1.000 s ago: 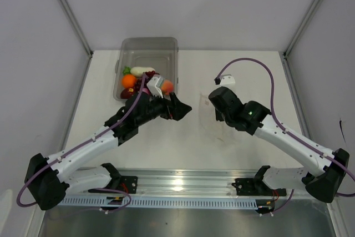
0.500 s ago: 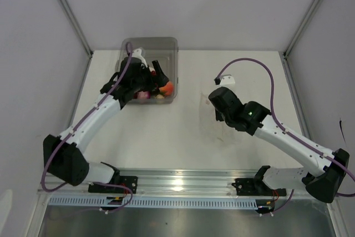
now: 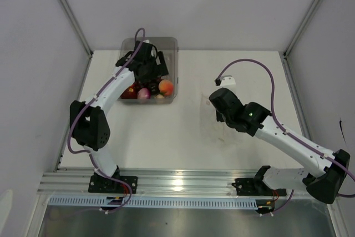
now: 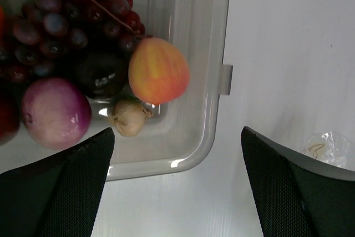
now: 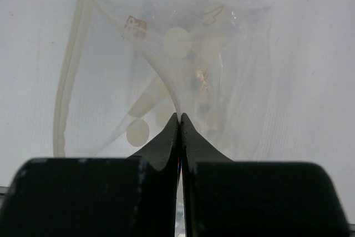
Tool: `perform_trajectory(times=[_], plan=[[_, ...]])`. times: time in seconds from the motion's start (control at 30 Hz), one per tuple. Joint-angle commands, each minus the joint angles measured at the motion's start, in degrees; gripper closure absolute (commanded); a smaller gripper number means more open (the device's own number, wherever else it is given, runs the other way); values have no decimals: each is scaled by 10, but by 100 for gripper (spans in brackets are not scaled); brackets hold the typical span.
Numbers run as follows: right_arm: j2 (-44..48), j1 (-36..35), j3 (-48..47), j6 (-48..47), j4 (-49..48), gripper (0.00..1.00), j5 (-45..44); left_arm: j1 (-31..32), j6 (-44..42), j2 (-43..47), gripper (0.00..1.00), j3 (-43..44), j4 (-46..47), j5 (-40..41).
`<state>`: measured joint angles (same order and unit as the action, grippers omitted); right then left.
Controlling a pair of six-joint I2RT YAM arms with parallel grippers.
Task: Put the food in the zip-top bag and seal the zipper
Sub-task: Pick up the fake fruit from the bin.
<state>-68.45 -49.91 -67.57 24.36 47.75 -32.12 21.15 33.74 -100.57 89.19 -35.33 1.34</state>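
Observation:
The food lies in a clear rigid bin (image 4: pixel 213 109): a dark red grape bunch (image 4: pixel 72 20), a peach (image 4: pixel 158 70), a pink bulb (image 4: pixel 55 112) and a small beige bulb (image 4: pixel 128 117). My left gripper (image 4: pixel 177 192) is open and empty, above the bin's near right corner; in the top view it (image 3: pixel 157 70) hangs over the bin, covering part of the food. The peach (image 3: pixel 166 87) and pink bulb (image 3: pixel 143 93) show there. My right gripper (image 5: pixel 179 116) is shut on a fold of the clear zip-top bag (image 5: pixel 183 65), which lies on the table. Its zipper strip (image 5: pixel 69 81) runs along the left.
The bin (image 3: pixel 169 45) stands at the table's back left corner. A corner of the bag (image 4: pixel 327 145) shows to the right of the bin. Grey walls and metal posts (image 3: pixel 72 18) close in the back and sides. A metal rail (image 3: pixel 177 184) runs along the near edge.
My left arm has swung from the middle of the table, near the bag, back and left to above the bin. My right arm has stayed in place, shut on the bag.

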Motion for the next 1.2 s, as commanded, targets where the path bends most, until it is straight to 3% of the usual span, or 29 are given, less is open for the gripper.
perform_trajectory(times=[0.0,0.1,0.27,0.57,0.73,0.93,1.17], plan=[[13,-1,5,-1,-8,100,-15,-32,-43,-27,4,90,-18,12],[8,0,4,-8,-13,100,-14,-63,-53,-71,4,142,-56,23],[-6,5,9,-22,-25,100,-12,-101,28,-136,6,242,-118,45],[-17,15,15,-31,-34,100,-3,-138,149,-222,17,327,-119,8],[-7,20,31,-28,-34,100,-6,-144,218,-259,20,346,-143,-3],[-1,23,42,-28,-42,100,1,-146,271,-276,20,357,-177,45],[1,23,53,-30,-56,100,3,-154,292,-300,20,358,-140,31]])
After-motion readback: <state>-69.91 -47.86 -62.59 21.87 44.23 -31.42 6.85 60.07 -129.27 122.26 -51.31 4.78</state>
